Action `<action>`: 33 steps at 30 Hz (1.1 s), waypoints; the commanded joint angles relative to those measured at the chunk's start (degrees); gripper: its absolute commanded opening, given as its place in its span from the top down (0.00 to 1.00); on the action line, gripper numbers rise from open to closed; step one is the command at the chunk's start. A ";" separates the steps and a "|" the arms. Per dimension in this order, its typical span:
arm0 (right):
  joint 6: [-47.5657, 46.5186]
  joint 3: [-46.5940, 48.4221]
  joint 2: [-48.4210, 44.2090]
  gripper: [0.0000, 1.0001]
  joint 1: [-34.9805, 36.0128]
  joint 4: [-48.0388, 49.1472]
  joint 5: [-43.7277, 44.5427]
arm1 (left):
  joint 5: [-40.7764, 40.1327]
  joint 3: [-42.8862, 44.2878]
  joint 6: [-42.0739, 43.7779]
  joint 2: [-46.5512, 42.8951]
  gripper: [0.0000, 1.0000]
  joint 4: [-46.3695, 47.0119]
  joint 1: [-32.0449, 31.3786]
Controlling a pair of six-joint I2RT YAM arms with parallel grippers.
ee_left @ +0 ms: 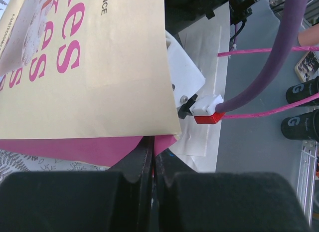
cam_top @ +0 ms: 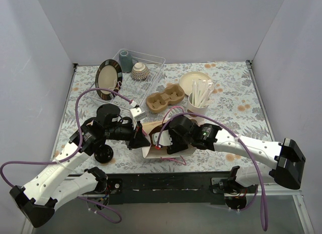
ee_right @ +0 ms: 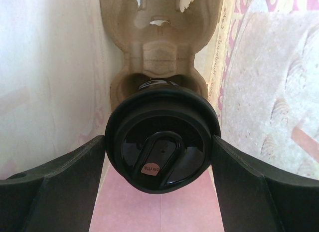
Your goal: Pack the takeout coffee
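A takeout coffee cup shows only its round black lid (ee_right: 164, 112) in the right wrist view. It is deep inside a paper bag (ee_right: 50, 67), against a brown pulp cup carrier (ee_right: 159, 47). My right gripper (ee_right: 158, 139) has a finger pressed on each side of the lid, jaws wide. From above, the right gripper (cam_top: 162, 142) reaches into the mouth of the bag (cam_top: 151, 152), which stands upright near the table's front edge. My left gripper (ee_left: 152, 152) is shut on the bag's pink inner edge (ee_left: 75, 149), and it sits at the bag's left side (cam_top: 142, 139).
A round black lid (cam_top: 104, 154) lies by the left arm; I cannot tell if a cup is under it. Behind the bag stand another pulp carrier (cam_top: 165, 98), a white cup of utensils (cam_top: 198, 104), cream plates (cam_top: 195, 79) and a clear rack (cam_top: 151, 63) with dishes.
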 commanded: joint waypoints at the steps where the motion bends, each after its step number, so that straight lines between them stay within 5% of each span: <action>1: -1.19 -0.71 1.63 0.34 -0.27 2.07 -0.69 | 2.65 0.36 0.34 -0.50 1.00 0.13 -0.39; 10: -0.49 -1.07 3.39 0.23 -0.18 3.56 1.16 | 3.00 0.62 -0.19 -0.24 1.00 0.57 -0.39; 19: 0.12 0.95 1.98 0.01 -0.44 1.72 1.16 | 2.65 0.53 -0.54 -0.15 1.00 0.83 -0.39; 33: -0.40 4.64 -0.83 0.01 -0.44 -3.38 2.03 | 0.81 0.97 -2.91 -1.03 1.00 1.53 -0.39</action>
